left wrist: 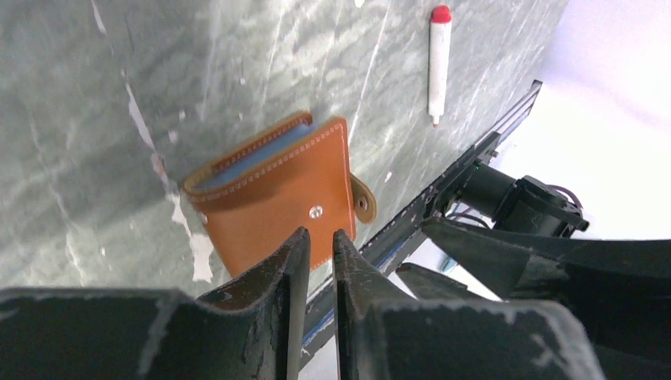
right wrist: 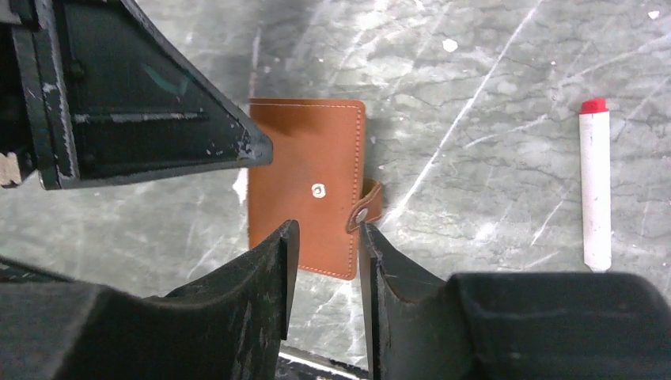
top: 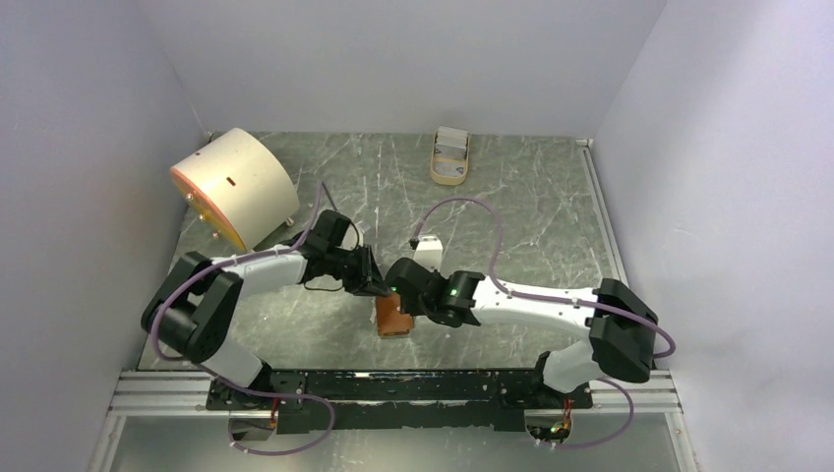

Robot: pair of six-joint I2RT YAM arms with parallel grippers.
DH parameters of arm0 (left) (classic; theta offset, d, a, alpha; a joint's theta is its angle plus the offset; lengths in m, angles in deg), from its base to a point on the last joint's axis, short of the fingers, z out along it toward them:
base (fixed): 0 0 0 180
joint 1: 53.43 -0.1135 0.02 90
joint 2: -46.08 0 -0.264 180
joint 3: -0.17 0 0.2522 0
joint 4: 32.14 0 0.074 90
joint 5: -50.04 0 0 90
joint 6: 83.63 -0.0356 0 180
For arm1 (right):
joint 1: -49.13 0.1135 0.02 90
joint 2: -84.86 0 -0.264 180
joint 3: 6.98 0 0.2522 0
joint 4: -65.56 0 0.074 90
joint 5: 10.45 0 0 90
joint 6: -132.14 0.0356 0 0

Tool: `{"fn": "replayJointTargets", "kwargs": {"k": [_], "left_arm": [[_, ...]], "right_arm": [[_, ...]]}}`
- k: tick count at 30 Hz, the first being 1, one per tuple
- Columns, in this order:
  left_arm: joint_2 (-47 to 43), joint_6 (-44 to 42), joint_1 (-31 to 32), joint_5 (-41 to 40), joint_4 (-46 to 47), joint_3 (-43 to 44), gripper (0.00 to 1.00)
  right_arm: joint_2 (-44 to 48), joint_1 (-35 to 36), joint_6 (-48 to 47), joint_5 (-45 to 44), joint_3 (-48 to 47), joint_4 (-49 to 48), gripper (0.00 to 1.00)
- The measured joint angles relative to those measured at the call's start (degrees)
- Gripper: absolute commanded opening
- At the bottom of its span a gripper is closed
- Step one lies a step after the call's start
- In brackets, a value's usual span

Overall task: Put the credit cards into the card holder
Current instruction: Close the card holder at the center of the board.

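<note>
Top view: both arms meet over the card holder (top: 393, 320), which lies mid-tabletop (top: 531, 216) toward the near edge. Left wrist: left hand (left wrist: 317, 252) narrow, empty, above the holder's snap side; blue lining shows at its edge. Right wrist: right hand (right wrist: 326, 241) narrow, empty, tab (right wrist: 365, 207) just beside one fingertip.
</note>
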Motion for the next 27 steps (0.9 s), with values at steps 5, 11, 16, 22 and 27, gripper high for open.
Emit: {"fn": "replayJointTargets", "kwargs": {"k": [5, 11, 16, 22, 27], "left_arm": [[6.5, -1.4, -0.1, 1.6, 0.8, 3.3, 0.24], [9.3, -3.2, -0.1, 2.1, 0.2, 3.4, 0.25], [9.2, -4.6, -0.1, 1.8, -0.5, 3.3, 0.25], [9.0, -4.7, -0.1, 1.9, -0.2, 2.6, 0.25], [8.7, -4.7, -0.1, 1.8, 0.0, 2.3, 0.25]], "right_arm": [[-4.0, 0.6, 1.7, -1.7, -1.3, 2.1, 0.37], [-6.5, 1.2, 2.6, -1.9, -1.4, 2.6, 0.21], [-7.8, 1.3, 3.1, -2.1, -1.8, 3.2, 0.16], [-8.9, 1.3, 3.7, -2.0, -1.9, 3.2, 0.25], [-9.4, 1.3, 3.8, -2.0, -2.0, 3.3, 0.29]]}}
